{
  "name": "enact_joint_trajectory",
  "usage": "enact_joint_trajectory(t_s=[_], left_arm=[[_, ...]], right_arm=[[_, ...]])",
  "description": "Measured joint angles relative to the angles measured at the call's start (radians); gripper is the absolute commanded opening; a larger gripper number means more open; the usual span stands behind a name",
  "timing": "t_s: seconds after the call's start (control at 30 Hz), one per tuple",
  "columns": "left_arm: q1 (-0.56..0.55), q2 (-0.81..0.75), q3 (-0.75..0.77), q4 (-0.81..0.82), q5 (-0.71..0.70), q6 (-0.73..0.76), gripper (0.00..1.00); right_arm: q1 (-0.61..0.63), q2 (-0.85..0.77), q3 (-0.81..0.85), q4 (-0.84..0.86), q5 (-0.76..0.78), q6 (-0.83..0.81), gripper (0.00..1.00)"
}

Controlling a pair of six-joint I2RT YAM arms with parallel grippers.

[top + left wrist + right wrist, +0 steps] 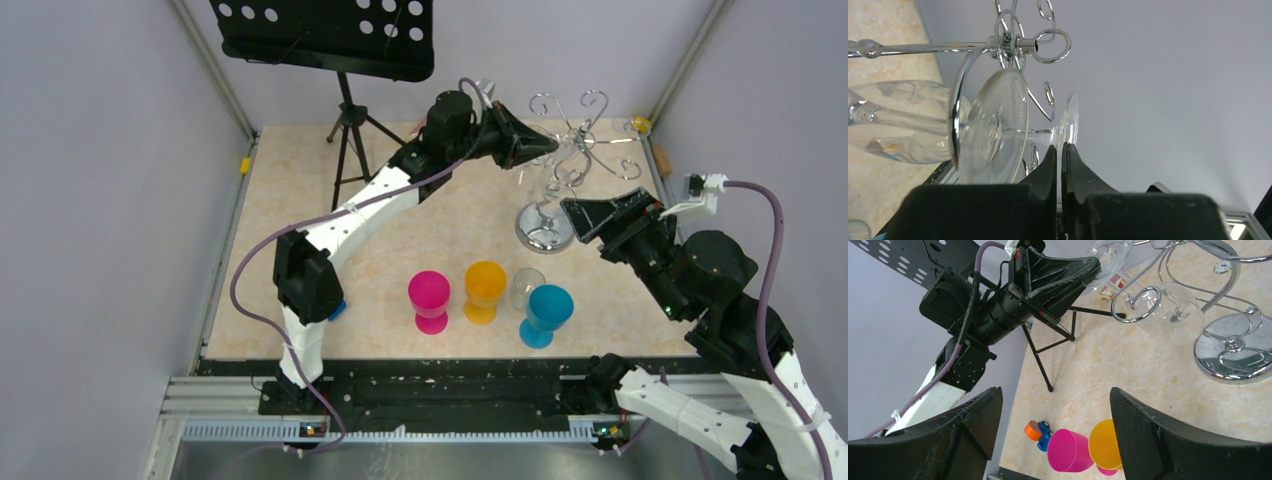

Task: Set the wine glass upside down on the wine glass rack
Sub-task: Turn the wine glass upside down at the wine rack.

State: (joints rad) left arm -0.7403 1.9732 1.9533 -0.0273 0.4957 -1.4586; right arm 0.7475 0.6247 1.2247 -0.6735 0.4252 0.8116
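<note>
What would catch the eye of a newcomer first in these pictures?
Most striking is the left gripper, high over the far side of the table and shut on a clear wine glass beside the curled hooks of the shiny chrome rack. Next comes the bright row near the front edge: a pink goblet, an orange goblet and a blue goblet. A black music stand rises at the back left.

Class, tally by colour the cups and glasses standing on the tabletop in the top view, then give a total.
Pink goblet: 1
Orange goblet: 1
Blue goblet: 1
Clear glass: 1
Total: 4
</note>
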Motion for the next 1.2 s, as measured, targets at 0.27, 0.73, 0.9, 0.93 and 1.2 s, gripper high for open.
enact_joint_trajectory(t_s=[0.27, 0.73, 0.9, 0.93, 1.2], left_arm=[[-0.030, 0.035, 0.056, -0.021, 0.010, 0.022, 0.00], [-0.040, 0.035, 0.068, -0.091, -0.018, 0.048, 0.00], [-0.041, 0.053, 0.107, -0.102, -0.029, 0.049, 0.00], [-0.041, 0.055, 0.112, -0.101, -0.032, 0.049, 0.00], [-0.045, 0.079, 0.144, -0.114, -0.047, 0.051, 0.00]], right_arm=[[0.000, 0.000, 0.000, 0.000, 0.000, 0.000, 0.80], [0.000, -0.002, 0.000, -0.013, 0.026, -0.008, 0.80], [0.000, -0.009, 0.001, -0.049, 0.063, -0.018, 0.80], [0.000, -0.012, 0.002, -0.058, 0.072, -0.019, 0.80], [0.000, -0.029, 0.016, -0.099, 0.121, -0.026, 0.80]])
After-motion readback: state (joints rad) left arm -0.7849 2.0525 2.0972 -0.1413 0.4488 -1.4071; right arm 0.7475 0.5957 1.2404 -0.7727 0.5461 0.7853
